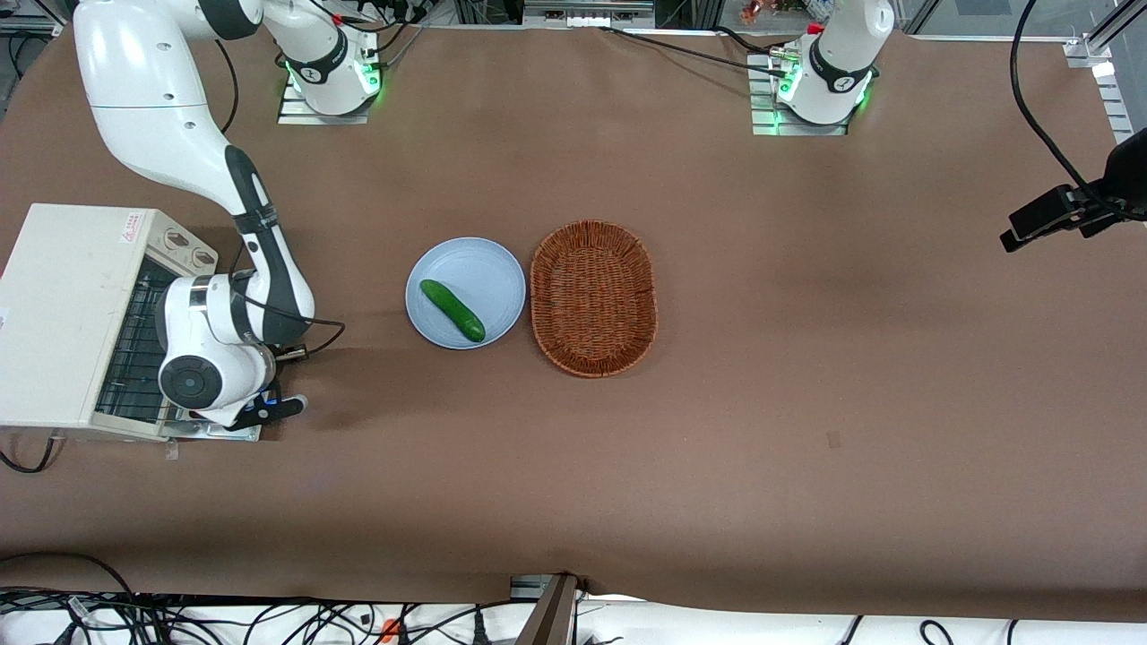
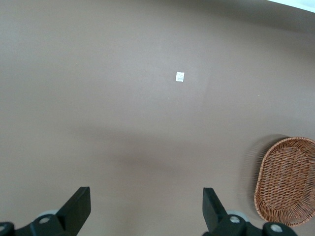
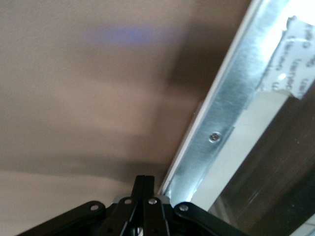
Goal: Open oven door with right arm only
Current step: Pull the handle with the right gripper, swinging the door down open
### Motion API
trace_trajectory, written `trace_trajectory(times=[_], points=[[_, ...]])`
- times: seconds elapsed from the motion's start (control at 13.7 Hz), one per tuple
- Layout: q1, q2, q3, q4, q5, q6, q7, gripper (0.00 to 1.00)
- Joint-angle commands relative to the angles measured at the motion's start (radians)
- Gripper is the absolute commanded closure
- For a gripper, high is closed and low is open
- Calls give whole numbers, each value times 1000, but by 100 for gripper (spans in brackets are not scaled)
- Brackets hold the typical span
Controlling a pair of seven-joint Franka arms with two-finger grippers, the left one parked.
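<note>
The cream-white oven (image 1: pixel 63 313) stands at the working arm's end of the table, its wire rack (image 1: pixel 134 345) exposed. The oven door (image 1: pixel 215 432) hangs down open, almost flat over the table, mostly covered by the right arm (image 1: pixel 215 331). My gripper (image 1: pixel 285 408) sits low at the door's outer edge, on the side nearer the front camera. In the right wrist view the gripper (image 3: pixel 142 180) is shut with its fingers pressed together and nothing between them, just beside the oven door's bare metal inner frame (image 3: pixel 231 108) and dark glass (image 3: pixel 275 167).
A pale blue plate (image 1: pixel 488 269) carrying a green cucumber (image 1: pixel 452 310) lies mid-table, with a wicker basket (image 1: pixel 593 297) beside it. The basket (image 2: pixel 288 179) also shows in the left wrist view. A black camera mount (image 1: pixel 1066 210) juts in at the parked arm's end.
</note>
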Motion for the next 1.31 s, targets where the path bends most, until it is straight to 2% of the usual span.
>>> trace_trajectory(times=[0.0,0.36,0.58,0.73,1.09,1.17,1.24], points=[[-26,-7,-44,-12,24,-62,43,100],[-16,-16,-44,1,126,-127,162,100],[-12,-16,-41,31,135,-190,237,100],[-9,-16,-39,73,164,-232,299,100],[2,-19,-41,139,163,-305,290,100],[0,-26,-41,167,163,-322,279,85],[5,-39,-41,179,161,-325,252,58]])
